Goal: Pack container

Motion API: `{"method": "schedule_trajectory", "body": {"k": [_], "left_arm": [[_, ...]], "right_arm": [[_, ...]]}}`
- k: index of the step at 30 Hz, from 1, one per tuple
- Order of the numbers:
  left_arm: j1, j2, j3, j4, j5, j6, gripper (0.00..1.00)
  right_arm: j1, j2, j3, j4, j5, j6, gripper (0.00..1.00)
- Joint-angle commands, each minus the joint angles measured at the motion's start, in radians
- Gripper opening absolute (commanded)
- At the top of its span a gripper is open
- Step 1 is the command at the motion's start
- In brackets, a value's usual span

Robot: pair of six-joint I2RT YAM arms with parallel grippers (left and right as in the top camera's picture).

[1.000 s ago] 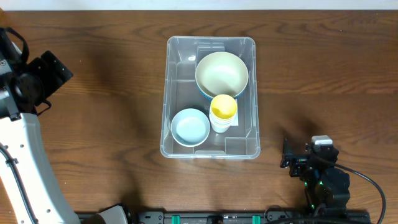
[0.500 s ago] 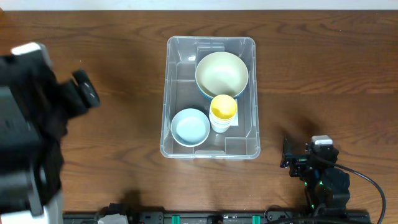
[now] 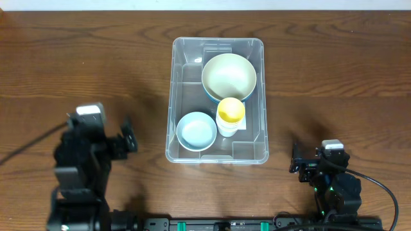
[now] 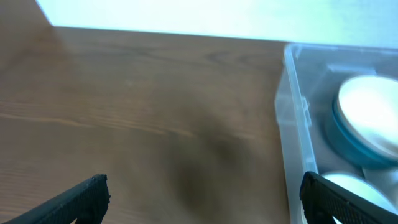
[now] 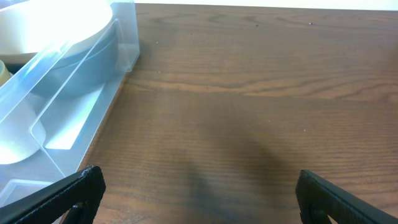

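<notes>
Left claw [image 3: 128, 140] hanging over front-left of desk [image 3: 334, 77], jaws wide apart, gripping nothing; wrist cam blurry, fingertips getting cut off at btm edge. Container [image 3: 185, 86] sitting mid-desk btwn arms, holding cream bowl [image 3: 228, 77], yellow cup [image 3: 230, 114], pale blue bowl [image 3: 196, 131]. Right claw [image 3: 295, 163] front-right, jaws apart, empty.

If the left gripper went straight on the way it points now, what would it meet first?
Probably nothing: ahead of the open left gripper lies only bare table. The container sits just right of that line; the right finger might graze it, depth unclear.
</notes>
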Motion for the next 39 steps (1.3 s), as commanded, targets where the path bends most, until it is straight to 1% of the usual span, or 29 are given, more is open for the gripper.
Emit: {"method": "schedule_trajectory", "body": {"k": [1,4,8,15,26,32,39], "left_arm": [[-0.005,-0.087,-0.119,0.034,0.076,0.013,0.98],[-0.007,-0.162,-0.226,0.048,0.109,0.012,0.98],[-0.011,-0.255,-0.330,0.059,0.113,-0.015,0.98],[-0.011,-0.387,-0.439,0.058,0.113,-0.025,0.98],[-0.016,-0.411,-0.522,0.058,0.112,-0.025,0.98],[-0.045,-0.468,-0.589,0.059,0.112,-0.025,0.98],[-0.051,-0.476,-0.588,0.063,0.111,-0.024,0.98]], "right_arm": [[-0.008,-0.009,-0.003,-0.001,0.003,0.007,0.99],[-0.008,-0.009,-0.003,-0.001,0.003,0.007,0.99],[-0.008,-0.009,-0.003,-0.001,0.003,0.007,0.99],[-0.008,-0.009,-0.003,-0.001,0.003,0.007,0.99],[-0.008,-0.009,-0.003,-0.001,0.003,0.007,0.99],[-0.008,-0.009,-0.003,-0.001,0.003,0.007,0.99],[-0.008,-0.009,-0.003,-0.001,0.003,0.007,0.99]]}}
